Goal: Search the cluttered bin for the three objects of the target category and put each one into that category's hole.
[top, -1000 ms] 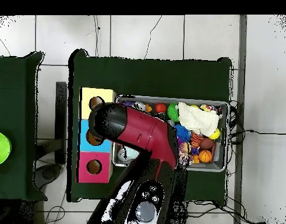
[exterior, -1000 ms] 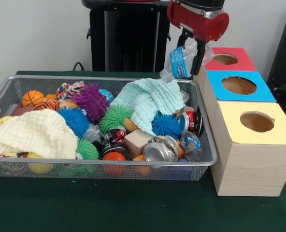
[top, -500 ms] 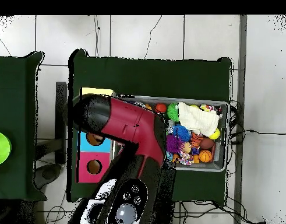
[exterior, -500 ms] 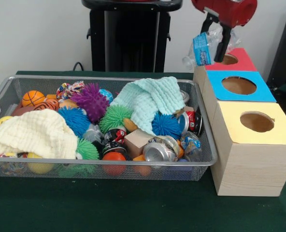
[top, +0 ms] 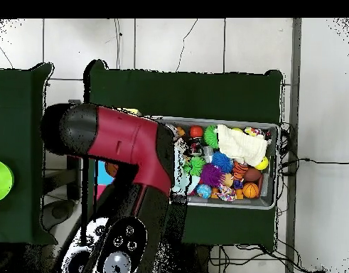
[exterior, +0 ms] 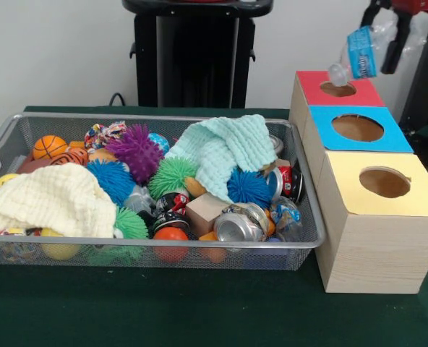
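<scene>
My gripper (exterior: 379, 43) is at the top right of the front view, shut on a clear plastic bottle with a blue label (exterior: 361, 52). The bottle hangs tilted, high above the yellow-topped box. The blue-topped box's hole (exterior: 357, 128) lies just behind that box, farther from the camera. The wire mesh bin (exterior: 156, 117) is full of clutter; a clear bottle (exterior: 285, 216) lies in its front right corner. In the overhead view the red arm (top: 124, 142) hides the gripper and most of the boxes.
The yellow-topped box (exterior: 384, 182) stands nearest the camera. The bin holds spiky balls (exterior: 135, 150), crushed cans (exterior: 239, 224), a cream cloth (exterior: 55, 199), a mint cloth (exterior: 225, 148) and a wooden block (exterior: 205, 212). The black pedestal (exterior: 192, 50) stands behind the bin.
The gripper has carried the blue-label bottle up and to the right in the front view, from above the bin's right end to high above the yellow-topped box.
</scene>
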You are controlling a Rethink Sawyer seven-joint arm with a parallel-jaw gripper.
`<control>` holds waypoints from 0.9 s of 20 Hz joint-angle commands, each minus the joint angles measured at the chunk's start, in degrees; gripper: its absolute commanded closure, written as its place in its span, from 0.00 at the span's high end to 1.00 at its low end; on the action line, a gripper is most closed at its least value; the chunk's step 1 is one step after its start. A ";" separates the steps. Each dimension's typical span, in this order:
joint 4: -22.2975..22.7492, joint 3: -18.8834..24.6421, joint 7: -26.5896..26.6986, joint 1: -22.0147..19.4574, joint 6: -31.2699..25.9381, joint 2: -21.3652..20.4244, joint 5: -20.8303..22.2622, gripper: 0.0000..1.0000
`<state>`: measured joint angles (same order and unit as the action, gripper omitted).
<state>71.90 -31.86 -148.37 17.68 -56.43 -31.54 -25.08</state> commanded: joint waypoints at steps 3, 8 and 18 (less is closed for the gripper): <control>-7.39 1.83 -23.27 1.66 -6.57 6.37 -2.54 0.00; -4.24 3.08 -22.79 1.45 -3.13 5.77 -3.28 0.00; 17.02 11.96 -12.42 -7.21 0.54 -4.27 -17.73 0.00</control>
<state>71.65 -28.61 -156.50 16.64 -57.63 -31.69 -36.37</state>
